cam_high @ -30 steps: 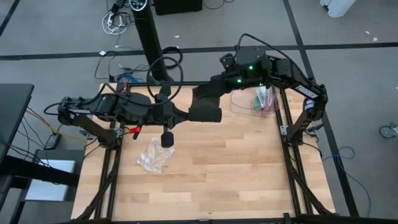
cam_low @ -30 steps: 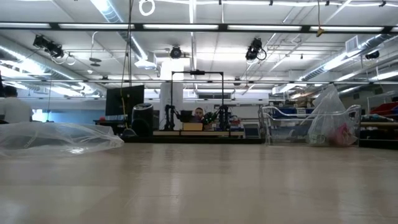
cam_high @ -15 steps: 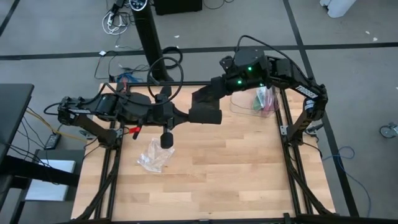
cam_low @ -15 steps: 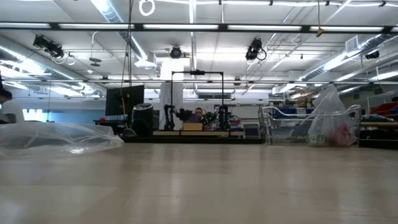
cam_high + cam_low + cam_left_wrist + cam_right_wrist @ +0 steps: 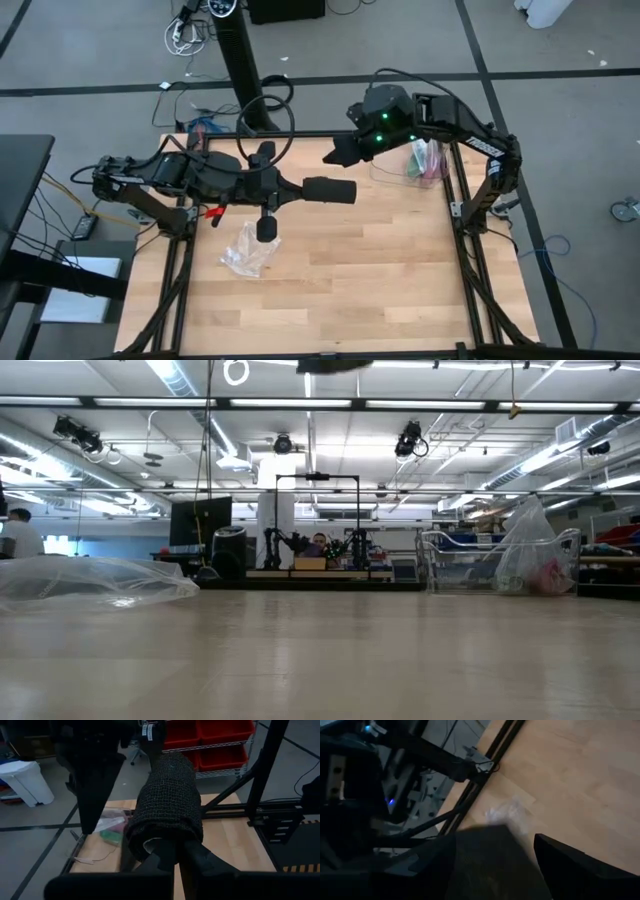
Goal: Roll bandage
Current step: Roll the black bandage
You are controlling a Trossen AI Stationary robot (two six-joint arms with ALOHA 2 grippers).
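One bandage [image 5: 331,189] is showing, wound into a single dark cylinder and held in the air above the middle of the wooden table [image 5: 380,270]. The left gripper [image 5: 300,188] is clamping it: in the left wrist view the two dark fingers [image 5: 197,857] are pinching the near end of the knitted roll [image 5: 167,805], which is sticking straight out from them. The right gripper [image 5: 337,153] is hovering just beyond the roll toward the table's far edge, not touching it in the overhead view; its own camera is showing two fingers [image 5: 570,865] set well apart with dark fabric [image 5: 490,865] lying between them, though whether they are touching that fabric cannot be told. Two arms are working, both stretched over the far half of the table. One crumpled clear plastic bag [image 5: 249,247] is lying on the wood near the left side, well apart from the roll. One clear container [image 5: 412,163] with green and pink contents is sitting at the far right corner. In the low view a person [image 5: 20,535] is sitting far off at the left.
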